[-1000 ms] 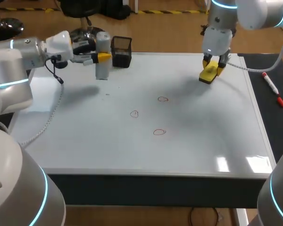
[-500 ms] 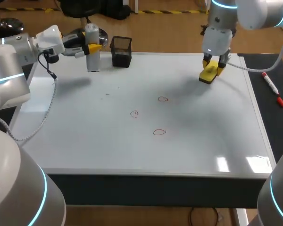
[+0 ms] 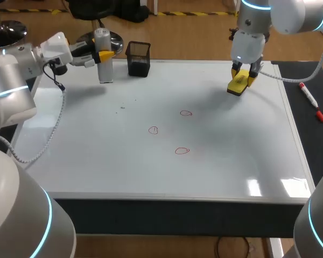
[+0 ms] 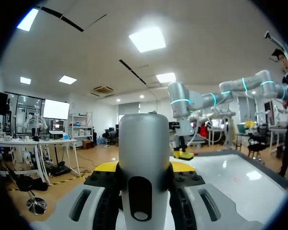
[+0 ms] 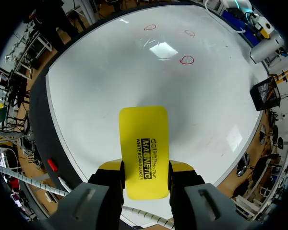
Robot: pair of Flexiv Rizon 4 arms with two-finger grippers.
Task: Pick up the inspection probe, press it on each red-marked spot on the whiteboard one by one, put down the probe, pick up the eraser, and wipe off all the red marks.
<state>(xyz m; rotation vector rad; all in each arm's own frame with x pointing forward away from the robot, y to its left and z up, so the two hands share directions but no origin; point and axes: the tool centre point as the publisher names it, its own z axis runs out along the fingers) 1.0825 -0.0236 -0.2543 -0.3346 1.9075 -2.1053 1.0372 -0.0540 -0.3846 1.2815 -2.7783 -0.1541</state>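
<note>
Left fingers point(image 3: 106, 54) clenched on upright grey probe point(image 3: 103, 71) near whiteboard point(image 3: 231, 156) far left edge; right fingers point(image 5: 110, 166) clenched on yellow eraser point(image 3: 238, 85) over far right side; three red marks point(image 3: 182, 151) unwiped.

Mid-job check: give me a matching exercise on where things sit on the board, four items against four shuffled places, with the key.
Things:
1. grey cylindrical inspection probe
2. yellow rectangular eraser
3. black mesh cup
4. three red circular marks

Places:
A. middle of the whiteboard
B. between the fingers of the right gripper
C. standing at the whiteboard's far edge, free of both grippers
D. between the fingers of the left gripper

Pairs: 1-D, 2-B, 3-C, 4-A
</note>
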